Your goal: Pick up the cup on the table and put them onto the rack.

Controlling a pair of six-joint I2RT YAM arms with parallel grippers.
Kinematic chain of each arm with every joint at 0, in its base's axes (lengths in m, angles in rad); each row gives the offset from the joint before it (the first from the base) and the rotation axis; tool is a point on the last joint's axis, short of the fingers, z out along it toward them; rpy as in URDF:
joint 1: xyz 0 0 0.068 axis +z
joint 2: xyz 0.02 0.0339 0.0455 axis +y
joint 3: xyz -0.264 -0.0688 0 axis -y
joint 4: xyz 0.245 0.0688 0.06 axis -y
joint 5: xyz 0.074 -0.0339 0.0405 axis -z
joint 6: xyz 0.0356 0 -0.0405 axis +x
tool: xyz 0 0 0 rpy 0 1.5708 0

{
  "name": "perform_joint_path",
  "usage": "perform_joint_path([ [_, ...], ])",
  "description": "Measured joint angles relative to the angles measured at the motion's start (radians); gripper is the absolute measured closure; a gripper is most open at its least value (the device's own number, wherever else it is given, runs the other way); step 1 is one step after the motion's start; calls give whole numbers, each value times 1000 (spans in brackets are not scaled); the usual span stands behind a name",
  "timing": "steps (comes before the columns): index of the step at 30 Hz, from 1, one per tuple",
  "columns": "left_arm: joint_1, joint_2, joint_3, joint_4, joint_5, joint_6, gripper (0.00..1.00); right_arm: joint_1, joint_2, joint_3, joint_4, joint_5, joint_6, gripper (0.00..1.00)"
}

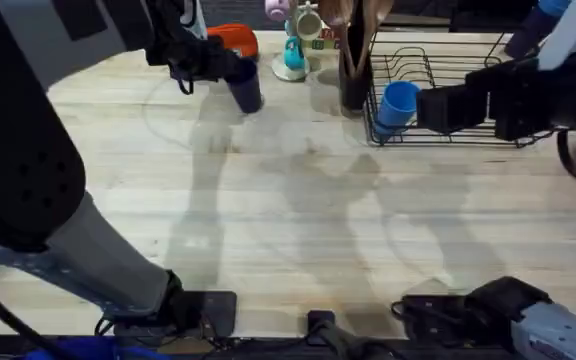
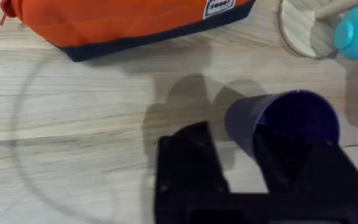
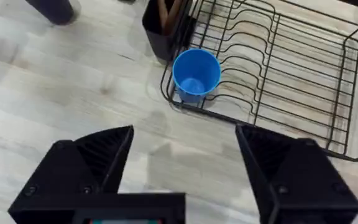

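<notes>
Wooden table (image 1: 298,220), tapered plastic cup (image 1: 245,88)

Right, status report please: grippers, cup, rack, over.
Left gripper pinching navy cup rim, tilted. Right gripper open, short of rack. Blue cup standing in rack corner.

Handleless plastic cup in wire rack (image 3: 196,72): bright blue
Handleless plastic cup at left gripper (image 2: 281,127): navy
Wire dish rack (image 3: 303,74): black
Fabric pouch (image 2: 123,22): orange, navy base
Wooden worktop (image 1: 288,220): pale woodgrain
</notes>
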Motion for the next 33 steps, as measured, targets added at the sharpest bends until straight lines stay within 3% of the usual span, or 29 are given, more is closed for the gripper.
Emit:
perform_joint_path([
  [2, 0, 0, 0, 0, 0, -1, 882, 0, 0, 0, 0, 0, 0, 5],
  [4, 0, 0, 0, 1, 4, 0, 950, 0, 0, 0, 0, 0, 0, 5],
  [22, 0, -21, 2, -42, 53, 0, 960, 0, 0, 0, 0, 0, 0, 6],
  [33, -31, -238, 86, -154, 52, 2, 960, 0, -71, 0, -13, -3, 11, 5],
])
